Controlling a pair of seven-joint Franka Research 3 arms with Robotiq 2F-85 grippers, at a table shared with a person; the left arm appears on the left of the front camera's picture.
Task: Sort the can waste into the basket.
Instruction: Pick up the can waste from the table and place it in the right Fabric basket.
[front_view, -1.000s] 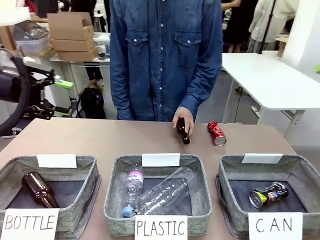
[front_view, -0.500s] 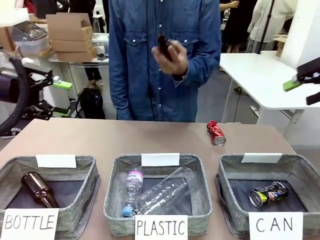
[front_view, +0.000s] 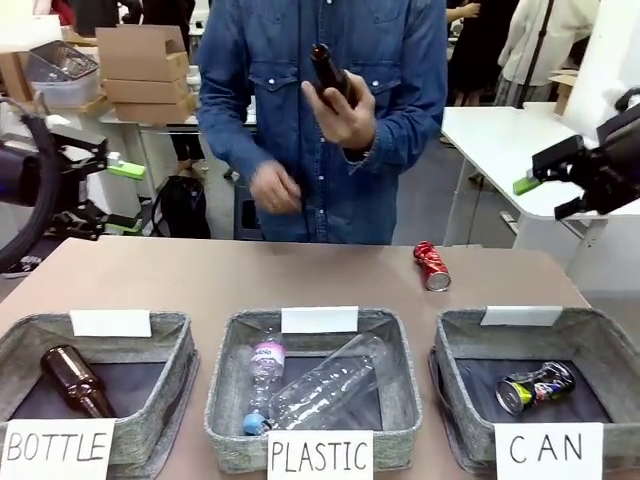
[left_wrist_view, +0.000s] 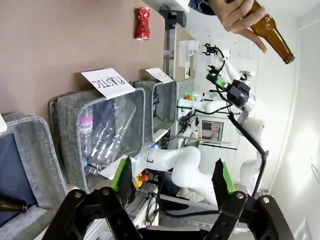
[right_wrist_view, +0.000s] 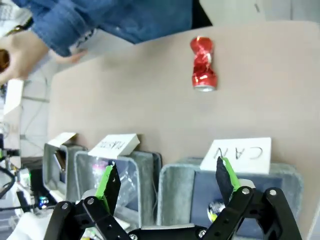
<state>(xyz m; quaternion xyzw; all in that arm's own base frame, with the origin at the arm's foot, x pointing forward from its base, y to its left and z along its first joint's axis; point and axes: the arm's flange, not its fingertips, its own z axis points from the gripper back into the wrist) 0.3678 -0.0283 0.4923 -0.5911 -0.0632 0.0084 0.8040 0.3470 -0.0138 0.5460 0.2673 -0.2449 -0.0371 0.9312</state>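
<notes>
red can (right_wrist_view: 203, 65): on table (right_wrist_view: 125, 110), well beyond right fingers (right_wrist_view: 223, 176) | left fingers (left_wrist_view: 121, 175), right fingers: spread, empty

Front looks across table (front_view: 200, 275); wrist views distant, left seemingly sideways; all share red can (front_view: 433, 266).

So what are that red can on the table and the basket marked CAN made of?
The red can looks like thin painted metal: glossy, crumpled at the waist, with a bare silver end. The basket seems to be grey woven fabric, matte and soft-walled, with a darker bottom; what stiffens it I can't tell.
</notes>
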